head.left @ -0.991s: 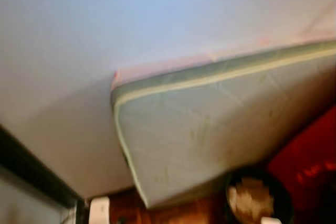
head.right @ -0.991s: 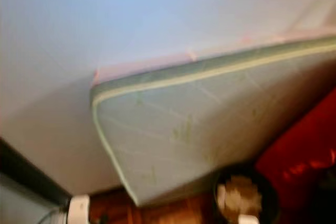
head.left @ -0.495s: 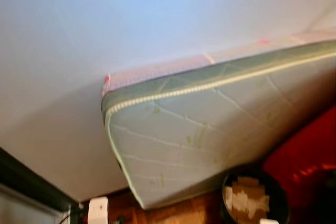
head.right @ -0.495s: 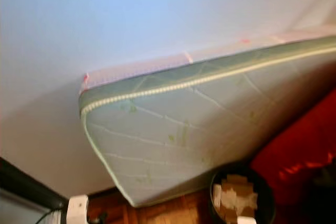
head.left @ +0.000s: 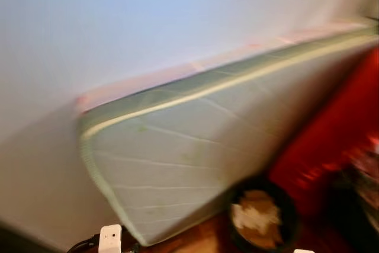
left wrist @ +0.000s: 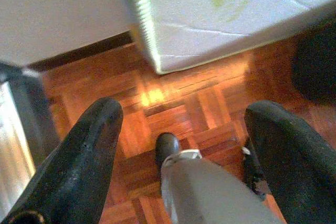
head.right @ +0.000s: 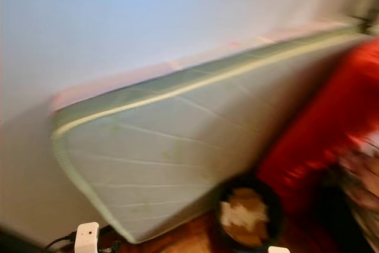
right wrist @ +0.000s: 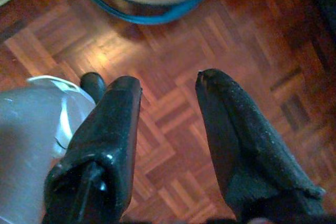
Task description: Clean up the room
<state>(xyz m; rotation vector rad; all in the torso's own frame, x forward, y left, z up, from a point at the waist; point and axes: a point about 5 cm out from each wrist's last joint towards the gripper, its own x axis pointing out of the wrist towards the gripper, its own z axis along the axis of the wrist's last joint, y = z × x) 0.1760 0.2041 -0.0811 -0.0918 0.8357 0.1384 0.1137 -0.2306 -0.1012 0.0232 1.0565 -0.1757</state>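
A pale green quilted mattress (head.left: 195,146) leans on its edge against the white wall (head.left: 118,22), with folded red bedding in front of its right part. A dark bin (head.left: 260,220) holding crumpled paper stands on the parquet floor (left wrist: 173,103) just in front of the mattress. The left gripper (left wrist: 184,145) and right gripper (right wrist: 168,114) hang above that floor, each with fingers apart and holding nothing.
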